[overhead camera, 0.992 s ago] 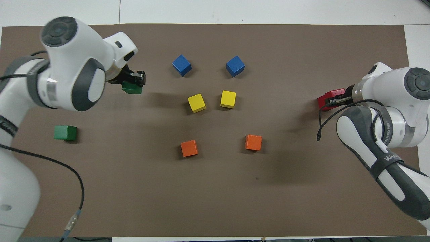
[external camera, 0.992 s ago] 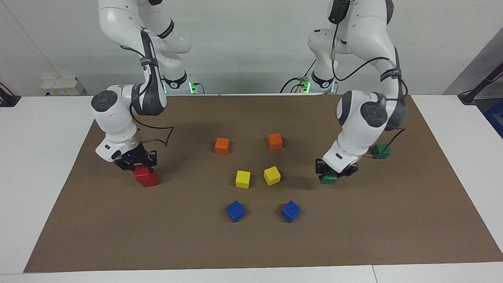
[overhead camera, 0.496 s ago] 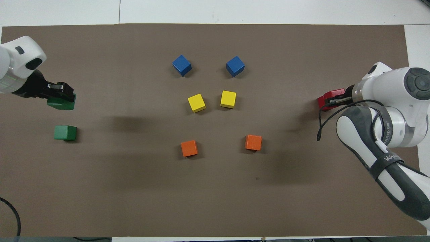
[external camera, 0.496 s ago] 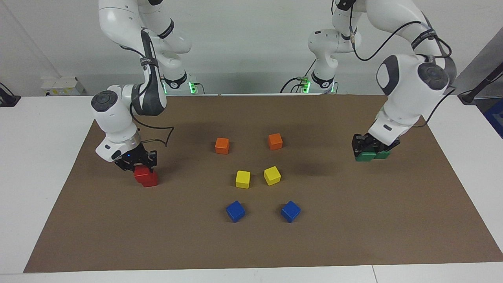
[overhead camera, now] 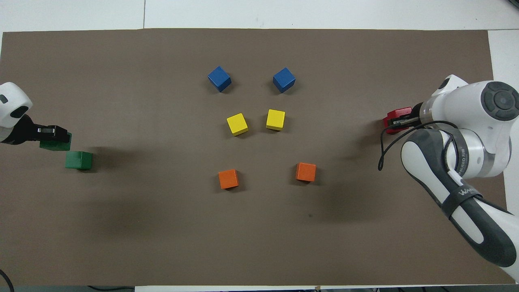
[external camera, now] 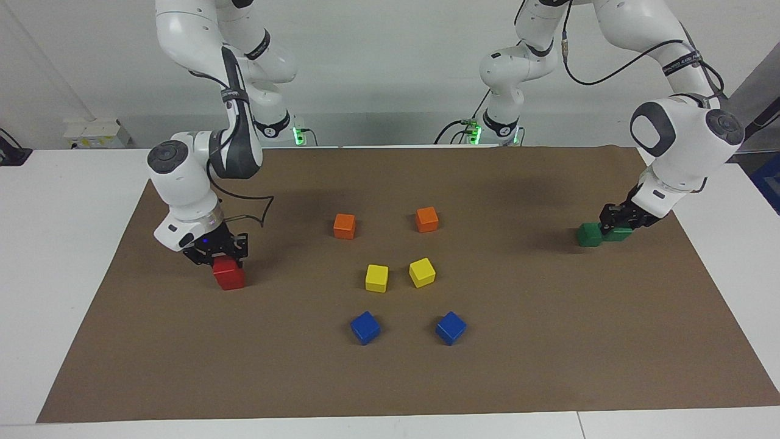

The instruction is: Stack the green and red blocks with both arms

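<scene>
Your left hand [external camera: 616, 221] is holding a green block [external camera: 620, 232] clamped between its fingers, up in the air at the left arm's end of the bench [external camera: 73, 201]. That held block is hanging higher than, and off to the side of, the second green block [external camera: 589, 235], which is resting on the brown mat [external camera: 548, 366]. From the facing view you cannot tell whether the two blocks are touching; the overhead view is showing the held block [overhead camera: 56, 142] offset from the resting one [overhead camera: 78, 159], not over it, on the side toward the bench edge.

Your right hand [external camera: 219, 251] is sitting low over the red blocks at the right arm's end of the mat. Its fingers are reaching down around the upper red block [external camera: 224, 264], but you cannot tell whether they are pressing on it or standing slightly apart. That upper block is sitting on the lower red block [external camera: 231, 279], so you are looking at a red stack of two. In the overhead view only a red edge [overhead camera: 399, 115] is showing past the hand [overhead camera: 399, 121].

Between the two arms, two orange blocks [external camera: 344, 226] are lying nearest the robots, two yellow blocks [external camera: 376, 277] are lying farther out, and two blue blocks [external camera: 365, 327] are lying farthest, all well apart from both hands.
</scene>
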Controlling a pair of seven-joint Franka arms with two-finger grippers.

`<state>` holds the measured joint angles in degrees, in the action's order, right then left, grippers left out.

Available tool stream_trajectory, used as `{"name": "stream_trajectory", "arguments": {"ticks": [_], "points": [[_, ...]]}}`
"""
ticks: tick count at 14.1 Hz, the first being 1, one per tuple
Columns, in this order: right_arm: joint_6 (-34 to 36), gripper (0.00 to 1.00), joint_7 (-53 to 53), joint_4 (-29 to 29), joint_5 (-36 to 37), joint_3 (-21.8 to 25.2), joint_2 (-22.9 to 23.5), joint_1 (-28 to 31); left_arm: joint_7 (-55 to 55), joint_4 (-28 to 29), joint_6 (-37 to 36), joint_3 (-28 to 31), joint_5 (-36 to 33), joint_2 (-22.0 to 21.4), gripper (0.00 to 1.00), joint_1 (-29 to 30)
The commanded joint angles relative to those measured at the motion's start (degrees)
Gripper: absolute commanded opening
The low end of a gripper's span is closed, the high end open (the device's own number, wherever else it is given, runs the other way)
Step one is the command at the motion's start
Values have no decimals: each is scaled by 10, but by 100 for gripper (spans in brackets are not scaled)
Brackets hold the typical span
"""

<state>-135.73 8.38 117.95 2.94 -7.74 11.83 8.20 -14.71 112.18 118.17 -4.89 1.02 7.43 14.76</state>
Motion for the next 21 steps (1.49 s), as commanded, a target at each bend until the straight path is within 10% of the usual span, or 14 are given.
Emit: {"name": "stream_trajectory", "arguments": {"ticks": [1, 21], "points": [[-16, 0, -10, 13, -7, -3, -8, 2, -1, 47, 38, -7, -8, -29, 0, 17], [-16, 0, -3, 14, -7, -3, -8, 11, -1, 150, 126, -7, -8, -58, 0, 25]]}}
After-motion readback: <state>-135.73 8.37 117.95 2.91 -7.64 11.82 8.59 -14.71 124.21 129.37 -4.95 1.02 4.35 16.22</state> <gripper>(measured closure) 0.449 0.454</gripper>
